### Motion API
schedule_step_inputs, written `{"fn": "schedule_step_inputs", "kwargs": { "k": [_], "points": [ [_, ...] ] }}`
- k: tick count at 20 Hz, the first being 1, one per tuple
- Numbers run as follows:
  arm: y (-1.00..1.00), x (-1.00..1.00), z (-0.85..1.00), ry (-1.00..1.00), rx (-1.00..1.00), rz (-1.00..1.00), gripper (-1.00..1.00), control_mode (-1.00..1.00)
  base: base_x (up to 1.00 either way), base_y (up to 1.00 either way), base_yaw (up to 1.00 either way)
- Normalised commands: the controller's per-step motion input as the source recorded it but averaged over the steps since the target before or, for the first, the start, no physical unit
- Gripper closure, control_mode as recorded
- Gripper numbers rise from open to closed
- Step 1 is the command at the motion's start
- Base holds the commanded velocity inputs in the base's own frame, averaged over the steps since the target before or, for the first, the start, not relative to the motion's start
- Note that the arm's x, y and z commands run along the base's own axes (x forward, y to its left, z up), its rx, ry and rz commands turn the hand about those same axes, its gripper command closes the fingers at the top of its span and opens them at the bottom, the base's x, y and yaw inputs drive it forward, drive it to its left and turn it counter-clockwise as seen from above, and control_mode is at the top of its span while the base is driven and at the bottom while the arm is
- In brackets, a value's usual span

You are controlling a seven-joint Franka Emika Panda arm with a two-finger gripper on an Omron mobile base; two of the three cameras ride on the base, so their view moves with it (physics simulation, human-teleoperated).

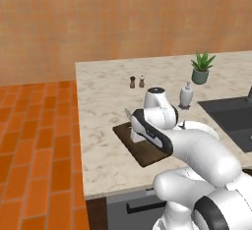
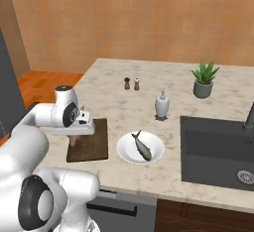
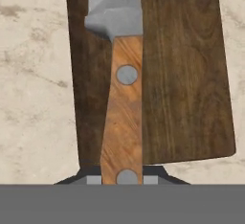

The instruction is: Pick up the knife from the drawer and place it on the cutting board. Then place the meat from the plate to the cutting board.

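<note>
A pale marble counter (image 2: 124, 104) runs under an orange-tan wall, with terracotta floor tiles off to one side. I take the cutting board (image 2: 96, 144) as my landmark: it lies flat on the counter near the front edge, dark brown and rectangular. My gripper (image 3: 122, 179) hangs right above it, jaws drawn narrow and clamped on the wooden handle of the knife (image 3: 123, 108). In the hand view the handle with its two rivets runs lengthwise over the board, and the silver blade reaches on toward the board's far end; from the left base view the blade tip (image 1: 127, 112) pokes out past my wrist, over the board's far edge. I cannot tell whether the knife touches the wood or hovers just above it.

Just beside the board, toward the sink (image 2: 218, 151), sits the white plate (image 2: 127, 152), and the meat (image 2: 143, 146) lies on it, a greyish fish across its middle. Beyond the plate, farther from the counter's front edge, stands a white soap dispenser (image 2: 161, 105). Back from the board toward the wall stand two small shakers (image 2: 131, 84) side by side, and well away, past the dispenser, a potted plant (image 2: 204, 79).
</note>
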Motion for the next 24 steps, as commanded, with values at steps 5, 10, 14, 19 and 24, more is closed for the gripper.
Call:
{"fn": "schedule_step_inputs", "kwargs": {
  "k": [5, 10, 14, 19, 24],
  "points": [
    [0.03, 0.42, -0.37, 0.0, 0.0, 0.03, 1.0, -1.0, 0.0, 0.0, 0.0],
    [0.15, 0.21, -0.32, 0.0, 0.0, 0.0, 1.0, -1.0, 0.0, 0.0, 0.0],
    [0.19, 0.01, -0.19, 0.0, 0.0, 0.0, 1.0, -1.0, 0.0, 0.0, 0.0],
    [0.02, 0.02, -0.13, 0.0, 0.0, 0.0, 1.0, -1.0, 0.0, 0.0, 0.0],
    [0.0, 0.03, -0.12, 0.0, 0.01, 0.0, -1.0, -1.0, 0.0, 0.0, 0.0]
  ]
}}
